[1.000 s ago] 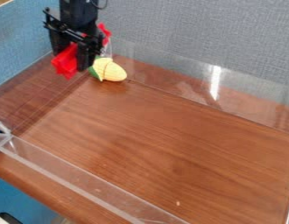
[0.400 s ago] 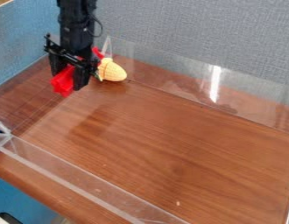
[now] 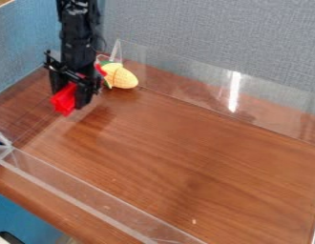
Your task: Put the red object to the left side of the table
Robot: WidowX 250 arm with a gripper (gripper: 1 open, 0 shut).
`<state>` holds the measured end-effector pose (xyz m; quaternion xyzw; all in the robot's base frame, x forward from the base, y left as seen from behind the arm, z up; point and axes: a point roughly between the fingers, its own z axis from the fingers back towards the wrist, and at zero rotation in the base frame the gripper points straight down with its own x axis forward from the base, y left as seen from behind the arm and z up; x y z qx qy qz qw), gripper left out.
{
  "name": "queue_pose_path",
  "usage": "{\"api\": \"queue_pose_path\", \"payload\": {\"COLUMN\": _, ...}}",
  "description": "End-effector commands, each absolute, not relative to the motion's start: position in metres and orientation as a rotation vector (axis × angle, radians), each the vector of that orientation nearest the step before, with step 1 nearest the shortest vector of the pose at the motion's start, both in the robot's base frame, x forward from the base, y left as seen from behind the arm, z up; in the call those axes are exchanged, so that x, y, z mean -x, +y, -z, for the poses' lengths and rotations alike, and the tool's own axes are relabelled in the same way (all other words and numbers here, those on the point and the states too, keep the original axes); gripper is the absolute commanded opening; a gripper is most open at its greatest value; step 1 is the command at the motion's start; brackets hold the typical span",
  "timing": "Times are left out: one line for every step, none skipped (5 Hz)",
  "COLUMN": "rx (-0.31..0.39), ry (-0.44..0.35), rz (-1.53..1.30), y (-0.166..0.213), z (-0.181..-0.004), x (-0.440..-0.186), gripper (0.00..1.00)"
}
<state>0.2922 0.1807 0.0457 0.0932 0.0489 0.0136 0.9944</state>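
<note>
The red object (image 3: 65,100), a bright red block, hangs in my gripper (image 3: 69,93), which is shut on it. It is low over the left part of the dark wood-grain table (image 3: 186,152); whether it touches the surface I cannot tell. The black arm comes down from the top of the view, and its fingers cover the block's upper part.
A yellow-and-green corn-like toy (image 3: 118,75) lies just right of the gripper near the back wall. Low clear acrylic walls (image 3: 230,91) border the tabletop on all sides. A blue-grey wall stands behind.
The gripper has carried the red block down and to the left, away from the yellow toy and closer to the tabletop.
</note>
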Motion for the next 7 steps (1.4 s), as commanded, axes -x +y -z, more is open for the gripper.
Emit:
{"api": "queue_pose_path", "payload": {"rx": -0.202, "ry": 0.068, "rz": -0.050, "y": 0.184, "z": -0.054, "x": -0.293, "gripper": 0.00}}
{"api": "queue_pose_path", "payload": {"rx": -0.195, "ry": 0.066, "rz": -0.052, "y": 0.183, "z": -0.053, "x": -0.292, "gripper": 0.00}}
{"api": "queue_pose_path", "payload": {"rx": -0.188, "ry": 0.063, "rz": -0.055, "y": 0.183, "z": -0.053, "x": -0.290, "gripper": 0.00}}
{"api": "queue_pose_path", "payload": {"rx": -0.180, "ry": 0.063, "rz": -0.061, "y": 0.183, "z": -0.051, "x": -0.289, "gripper": 1.00}}
{"api": "queue_pose_path", "payload": {"rx": -0.159, "ry": 0.034, "rz": -0.070, "y": 0.183, "z": -0.063, "x": -0.288, "gripper": 1.00}}
{"api": "queue_pose_path", "payload": {"rx": -0.146, "ry": -0.005, "rz": -0.075, "y": 0.182, "z": -0.081, "x": -0.288, "gripper": 1.00}}
{"api": "queue_pose_path", "payload": {"rx": -0.134, "ry": -0.047, "rz": -0.077, "y": 0.181, "z": -0.101, "x": -0.288, "gripper": 1.00}}
